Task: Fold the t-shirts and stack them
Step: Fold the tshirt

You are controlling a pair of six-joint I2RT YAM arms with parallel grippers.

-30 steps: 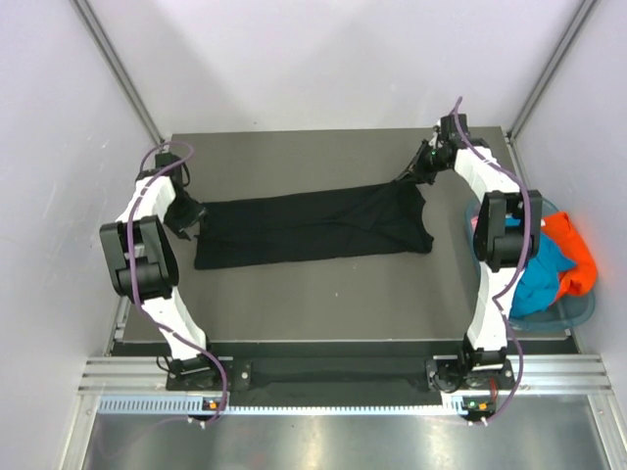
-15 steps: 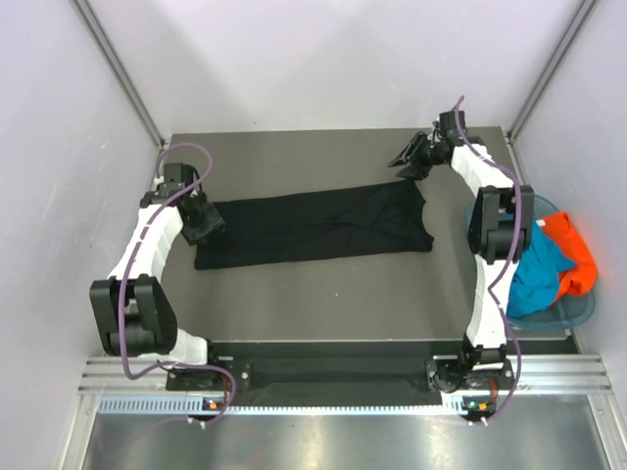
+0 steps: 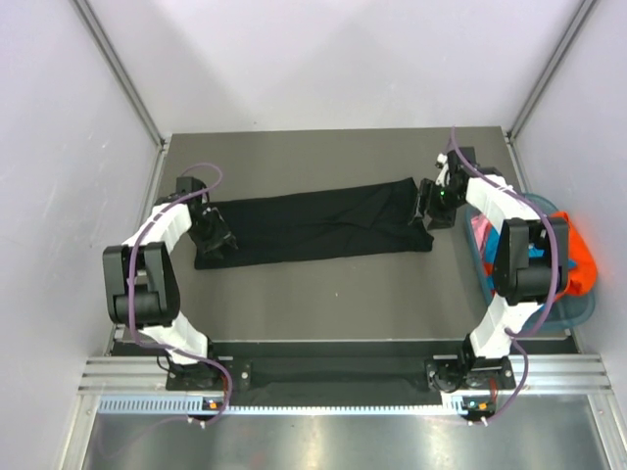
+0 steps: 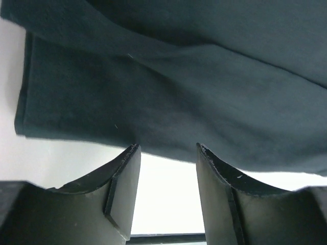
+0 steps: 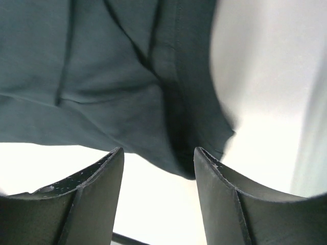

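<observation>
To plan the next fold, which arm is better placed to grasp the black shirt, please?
Probably right: the right gripper has the black t-shirt deeper between its open jaws than the left gripper.

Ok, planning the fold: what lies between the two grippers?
Only the black t-shirt, a long band from left gripper to right gripper, in the top external view.

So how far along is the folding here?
Done: the black shirt lies folded into a long strip on the table. In hand: left hand and right hand sit open at its two ends, gripping nothing. Left: folding it shorter, then the other shirts in the basket; no stack yet.
</observation>
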